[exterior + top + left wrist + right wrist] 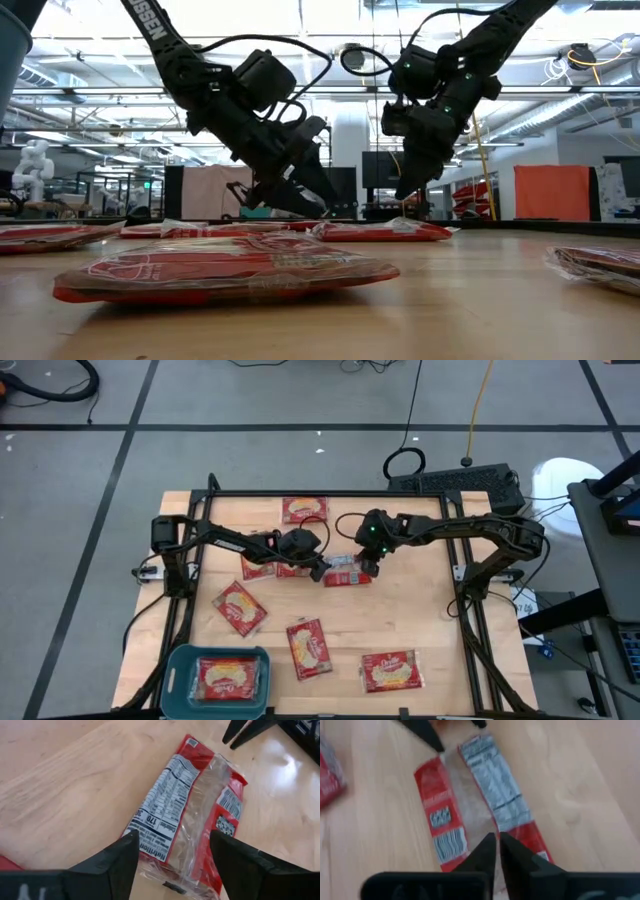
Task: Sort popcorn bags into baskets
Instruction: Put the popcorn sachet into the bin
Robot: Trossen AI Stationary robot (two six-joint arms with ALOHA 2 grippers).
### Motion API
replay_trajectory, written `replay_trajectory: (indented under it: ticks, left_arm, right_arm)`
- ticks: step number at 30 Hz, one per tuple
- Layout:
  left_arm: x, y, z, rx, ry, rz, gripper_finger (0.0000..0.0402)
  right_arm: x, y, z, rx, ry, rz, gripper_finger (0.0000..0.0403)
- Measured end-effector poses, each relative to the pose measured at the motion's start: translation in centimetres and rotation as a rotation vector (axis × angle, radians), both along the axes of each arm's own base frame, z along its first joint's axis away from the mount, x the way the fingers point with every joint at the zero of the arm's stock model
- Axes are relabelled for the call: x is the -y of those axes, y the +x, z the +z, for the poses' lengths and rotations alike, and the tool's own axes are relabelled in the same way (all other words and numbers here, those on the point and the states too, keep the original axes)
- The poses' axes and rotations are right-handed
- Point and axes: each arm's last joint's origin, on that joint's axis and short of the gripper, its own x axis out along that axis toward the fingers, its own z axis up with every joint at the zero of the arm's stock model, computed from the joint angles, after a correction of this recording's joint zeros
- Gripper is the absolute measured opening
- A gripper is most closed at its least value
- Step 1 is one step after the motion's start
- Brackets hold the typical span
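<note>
Both arms meet over the middle of the counter (420,630), right above a popcorn bag (347,572) lying label side up, nutrition panel showing. The left end effector (172,855) hangs over one end of it, fingers spread wide and straddling the packet, nothing gripped. The right end effector (496,851) sits over the other end with its fingers all but pinched together, a thin slit between them; whether the tips touch the wrapper I can't quite tell from here.

To do this well, the left one should come down square so both fingers (115,862) bracket the packet's narrow width, then clench on the crinkly seam rather than the slick flat face. The right should clear out so the two don't tangle.

The teal basket (180,660) waits at the near left corner, one packet (228,678) already inside. More bags lie scattered on the pale wooden top. Behind it: an open workshop, bright ceiling lights, an orange panel (553,192).
</note>
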Motion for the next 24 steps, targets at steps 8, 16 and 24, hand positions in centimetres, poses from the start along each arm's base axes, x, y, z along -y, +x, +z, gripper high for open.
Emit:
replay_trajectory:
  ticks: [8,16,24]
  left_arm:
    - [1.1,0.3,0.9,0.042,-0.03,-0.006,0.0211]
    - [2.6,0.1,2.2,0.057,-0.015,-0.015,0.0207]
    - [3.9,0.2,2.1,0.044,-0.059,-0.02,0.0207]
  right_arm:
    - [0.8,-0.8,-1.3,0.052,-0.06,0.006,0.0153]
    - [0.3,-2.0,-4.7,-0.008,-0.042,-0.016,0.0203]
    - [0.3,-1.9,-6.0,0.019,-0.027,-0.053,0.0114]
